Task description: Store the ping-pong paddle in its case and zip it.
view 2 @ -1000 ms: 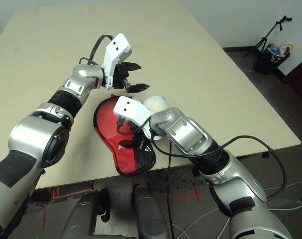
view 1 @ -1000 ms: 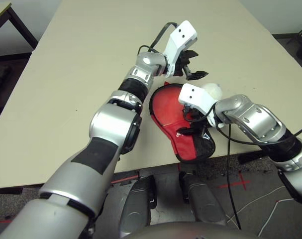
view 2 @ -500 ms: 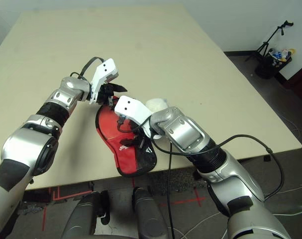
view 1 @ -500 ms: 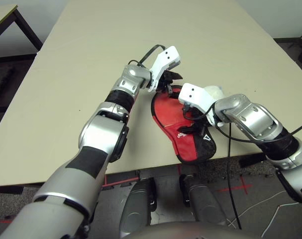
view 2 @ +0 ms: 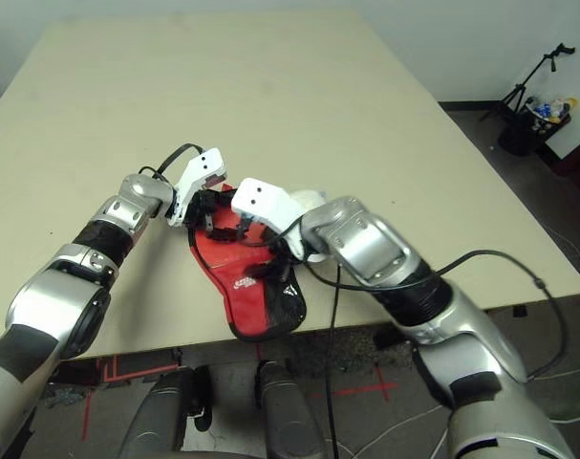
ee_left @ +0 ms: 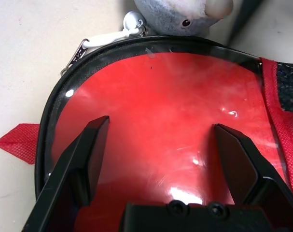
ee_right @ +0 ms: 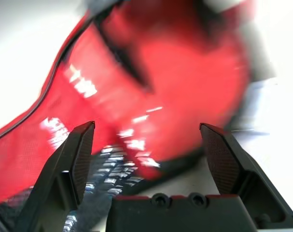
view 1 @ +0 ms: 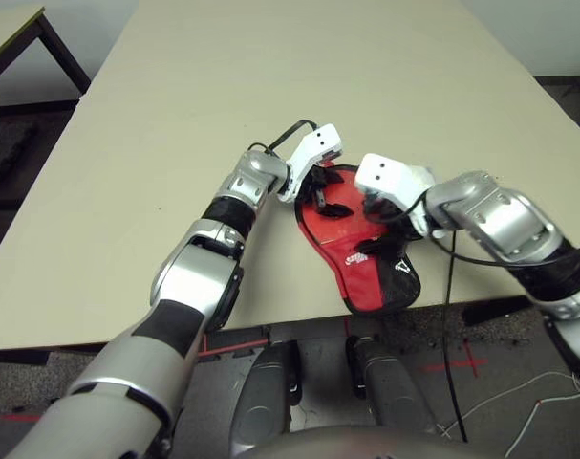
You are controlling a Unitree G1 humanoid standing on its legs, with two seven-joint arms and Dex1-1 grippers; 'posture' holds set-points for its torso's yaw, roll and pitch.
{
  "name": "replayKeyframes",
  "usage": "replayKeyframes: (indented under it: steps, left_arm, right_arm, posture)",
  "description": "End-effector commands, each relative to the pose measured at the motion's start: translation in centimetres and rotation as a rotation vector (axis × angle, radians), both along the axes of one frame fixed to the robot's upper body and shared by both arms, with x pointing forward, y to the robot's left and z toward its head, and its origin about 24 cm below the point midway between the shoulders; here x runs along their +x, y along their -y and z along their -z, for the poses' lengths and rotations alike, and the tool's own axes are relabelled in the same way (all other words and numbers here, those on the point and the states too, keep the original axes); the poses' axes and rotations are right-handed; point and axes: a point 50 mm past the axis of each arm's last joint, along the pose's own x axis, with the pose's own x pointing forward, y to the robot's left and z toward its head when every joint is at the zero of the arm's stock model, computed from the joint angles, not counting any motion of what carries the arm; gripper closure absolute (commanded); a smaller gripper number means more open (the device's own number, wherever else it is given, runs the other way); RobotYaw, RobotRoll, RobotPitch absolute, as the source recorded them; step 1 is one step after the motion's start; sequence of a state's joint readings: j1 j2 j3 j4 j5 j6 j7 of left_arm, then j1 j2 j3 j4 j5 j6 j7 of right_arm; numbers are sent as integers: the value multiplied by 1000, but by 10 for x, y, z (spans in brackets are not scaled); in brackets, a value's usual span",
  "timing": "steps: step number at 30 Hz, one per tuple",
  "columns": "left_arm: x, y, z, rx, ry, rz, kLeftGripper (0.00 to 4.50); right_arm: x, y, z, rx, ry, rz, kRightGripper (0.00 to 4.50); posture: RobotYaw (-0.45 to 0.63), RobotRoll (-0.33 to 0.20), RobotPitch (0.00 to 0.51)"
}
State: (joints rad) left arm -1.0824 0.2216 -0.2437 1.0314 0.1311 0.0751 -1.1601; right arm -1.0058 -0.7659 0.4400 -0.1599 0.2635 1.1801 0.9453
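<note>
The case (view 1: 364,251) lay near the table's (view 1: 270,86) front edge, round end away from the robot, narrow handle end w/ black mesh pocket (view 1: 395,277) reaching the edge and slightly past it. Red outside, black trim, small white logo (view 1: 355,258) about midway along. In the left wrist view a glossy red round face (ee_left: 160,125) sat inside the black zipper rim (ee_left: 59,101), apparently the ping-pong paddle's rubber (handle couldn't be made out, so can't say how far in it sat). A red fabric tab (ee_left: 16,140) stuck out from the rim onto the table. Small grey-and-white plush toy (view 2: 313,201) lay just beside the round end, its white cord & metal clip (ee_left: 107,37) against the zipper rim. Left gripper (view 1: 326,196) hovered low over the round end, fingers (ee_left: 88,159) spread wide apart w/ nothing between them. Right gripper (ee_right: 151,145) was over the middle of the case, also spread wide, gripping nothing; whether either gripper touched the fabric couldn't be told. A dark-legged table (view 1: 22,24) showed at far left.
</note>
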Motion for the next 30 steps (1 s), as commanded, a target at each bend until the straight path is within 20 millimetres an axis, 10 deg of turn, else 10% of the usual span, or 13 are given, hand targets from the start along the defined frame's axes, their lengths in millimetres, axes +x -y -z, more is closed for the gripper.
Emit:
replayKeyframes:
  steps: [1, 5, 30]
  left_arm:
    - [-5, -3, 23, 80, -62, -19, 50]
    - [-6, 5, 24, 74, -60, -12, 50]
    - [-7, 20, 20, 55, -51, 16, 50]
  right_arm:
    - [14, 17, -27, 27, 113, 76, 0]
    - [26, 31, -35, 11, 162, 135, 0]
    - [46, 56, 74, -207, -118, 208, 0]
  posture:
    - [-177, 0, 145]
    - [-189, 0, 140]
    - [-182, 0, 129]
